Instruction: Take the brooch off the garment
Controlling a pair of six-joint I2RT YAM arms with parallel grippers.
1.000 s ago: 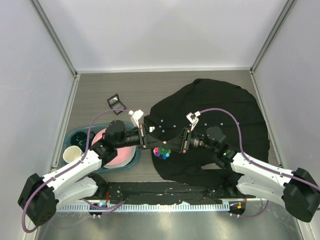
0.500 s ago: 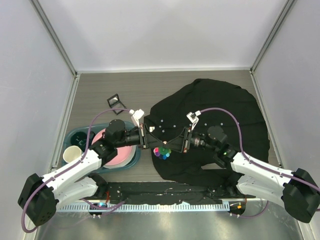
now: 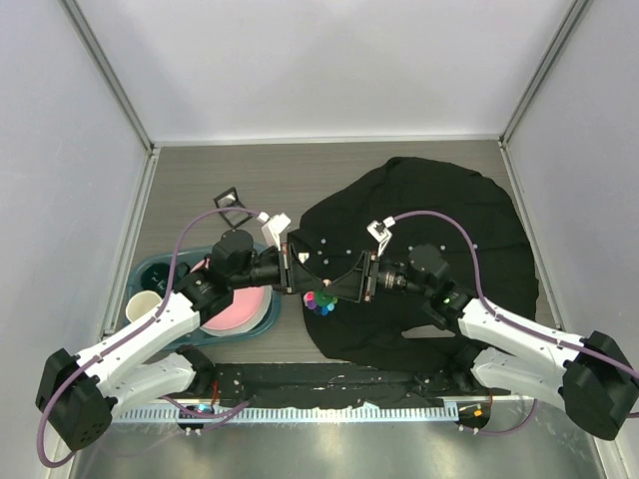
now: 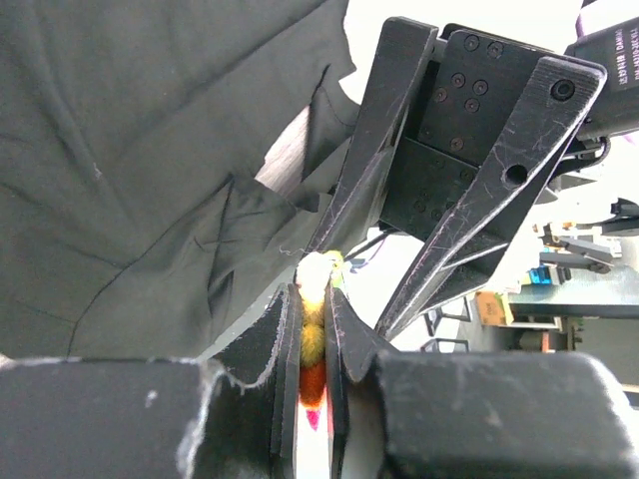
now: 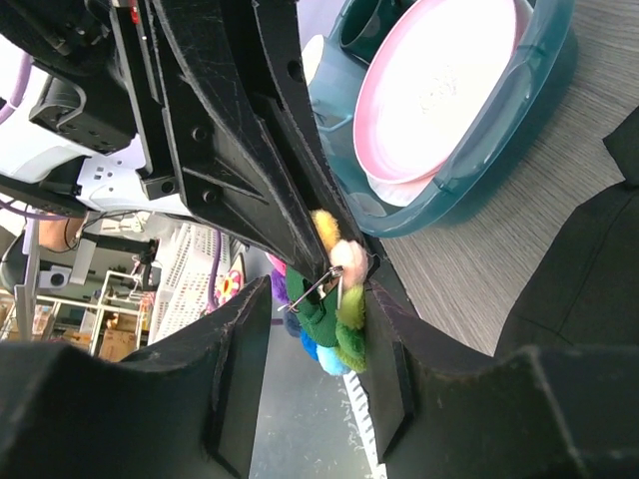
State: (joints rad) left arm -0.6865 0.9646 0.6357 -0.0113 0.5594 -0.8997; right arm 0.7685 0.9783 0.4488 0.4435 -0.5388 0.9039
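Note:
The brooch point(image 3: 321, 300), a small flower of red, yellow, green and blue petals, hangs in the air over the near left edge of the black garment point(image 3: 439, 210). My left gripper point(image 3: 312, 289) is shut on it. In the left wrist view the yellow and orange petals of the brooch point(image 4: 312, 339) are pinched between the jaws of the left gripper point(image 4: 313, 294). My right gripper point(image 3: 336, 288) faces it, open. In the right wrist view the brooch point(image 5: 344, 319) sits between the spread fingers of the right gripper point(image 5: 318, 294), its metal pin point(image 5: 315, 289) sticking out unclasped.
A teal bin point(image 3: 160, 269) at the left holds a pink plate point(image 3: 235, 309) and a pale cup point(image 3: 145, 307). A small black stand point(image 3: 232, 205) sits behind it. The garment point(image 4: 130, 150) spreads over the table's right half.
The right gripper's jaws have spread apart around the brooch. Both grippers and the brooch have risen slightly. The left gripper keeps its hold.

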